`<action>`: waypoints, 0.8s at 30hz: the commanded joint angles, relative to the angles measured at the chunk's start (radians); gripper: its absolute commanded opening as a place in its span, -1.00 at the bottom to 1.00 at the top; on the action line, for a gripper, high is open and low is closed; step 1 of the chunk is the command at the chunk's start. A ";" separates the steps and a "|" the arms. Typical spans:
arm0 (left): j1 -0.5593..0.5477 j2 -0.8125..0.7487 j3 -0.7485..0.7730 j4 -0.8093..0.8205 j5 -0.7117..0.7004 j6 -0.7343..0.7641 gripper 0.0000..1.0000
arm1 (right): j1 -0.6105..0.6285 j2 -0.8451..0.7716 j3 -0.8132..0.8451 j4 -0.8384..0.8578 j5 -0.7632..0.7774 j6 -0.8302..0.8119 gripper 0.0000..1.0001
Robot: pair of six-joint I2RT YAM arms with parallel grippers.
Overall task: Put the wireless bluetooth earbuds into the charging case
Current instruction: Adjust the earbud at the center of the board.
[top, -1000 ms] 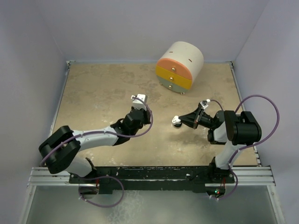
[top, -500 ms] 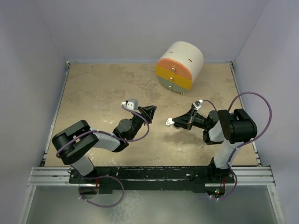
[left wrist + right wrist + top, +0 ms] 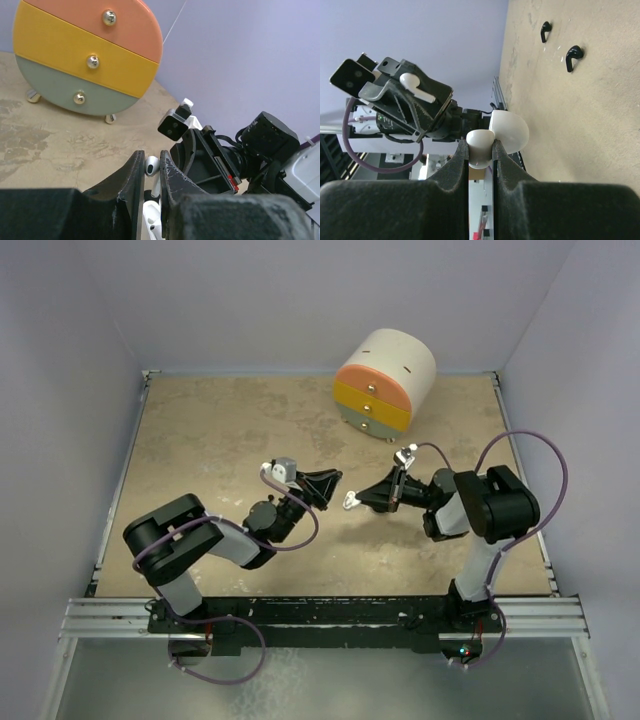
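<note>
Closer than before — from above, left jaws and right jaws almost meet over the table [image 3: 200, 440]. Left wrist: left jaws pinch an earbud [image 3: 151, 165]. Right wrist: right jaws pinch the white case [image 3: 480, 145] — in mid-air.

A tan, mottled table [image 3: 200, 430] sits boxed in by plain pale-lilac walls [image 3: 300, 300] at the back and on both sides, under even light that casts only soft shadows. Toward the back right stands a cream, drum-shaped drawer unit [image 3: 385, 380] on small shiny feet [image 3: 33, 96], its round face split into a salmon-orange drawer [image 3: 65, 15], a yellow drawer [image 3: 55, 47] and a grey-green drawer [image 3: 50, 90], each with a bright round knob [image 3: 108, 17]. A metal rail [image 3: 320, 612] runs along the table's near edge.
</note>
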 commanded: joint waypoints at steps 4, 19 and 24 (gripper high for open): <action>-0.027 -0.007 -0.008 0.202 0.056 0.087 -1.00 | 0.033 0.044 0.046 0.794 -0.028 -0.039 -1.00; -0.027 -0.027 -0.040 0.203 0.069 0.131 -1.00 | 0.033 0.083 0.099 0.794 -0.085 0.007 -1.00; -0.026 -0.015 -0.034 0.203 0.096 0.153 -1.00 | 0.033 0.080 0.098 0.794 -0.090 0.012 -1.00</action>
